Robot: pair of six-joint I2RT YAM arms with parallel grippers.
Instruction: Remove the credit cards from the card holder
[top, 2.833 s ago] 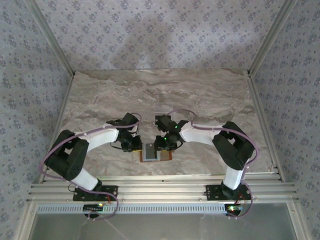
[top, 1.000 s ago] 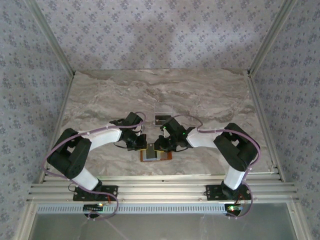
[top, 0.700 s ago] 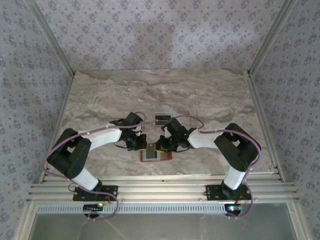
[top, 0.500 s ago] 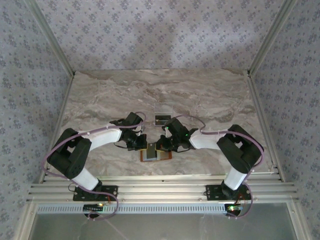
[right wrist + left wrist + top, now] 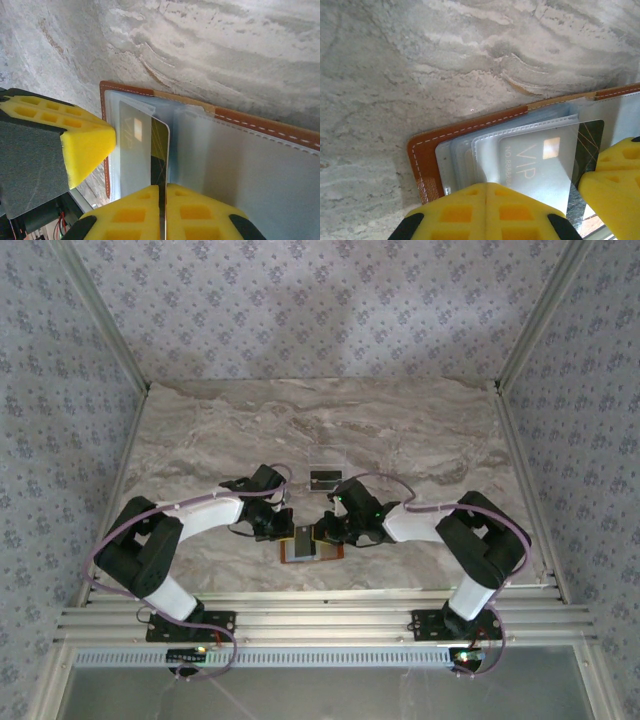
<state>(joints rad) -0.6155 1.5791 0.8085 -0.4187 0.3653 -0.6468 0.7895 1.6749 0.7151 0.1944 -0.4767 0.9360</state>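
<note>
Against 2.8 s ago: an outward swing of the right elbow and a turn of the right tool (image 5: pixel 328 530) over the middle of the holder (image 5: pixel 312 550), baring more of a small clear rack (image 5: pixel 323 478) on the tabletop (image 5: pixel 420 430) beyond both tools. Over the last second, only a slight creep of that tool away from the left tool (image 5: pixel 279 531); no visible shift of the left arm or the holder. Probably means a grip just taken and the pull about to begin, with no card freed by this grasp yet. In the right wrist view: pads (image 5: pixel 135 212) pressed together on the near edge of 1 dark card (image 5: pixel 159 165), its far part seemingly under a frosted sleeve, so judged partly drawn out. In the left wrist view: left pads fully closed, no gap, bearing down on the holder's sleeves near its brown left edge; pinching a sleeve or merely pinning it, cannot tell. Holder lying open on the tabletop directly beneath both tools, card between them, just right of the left tool.
</note>
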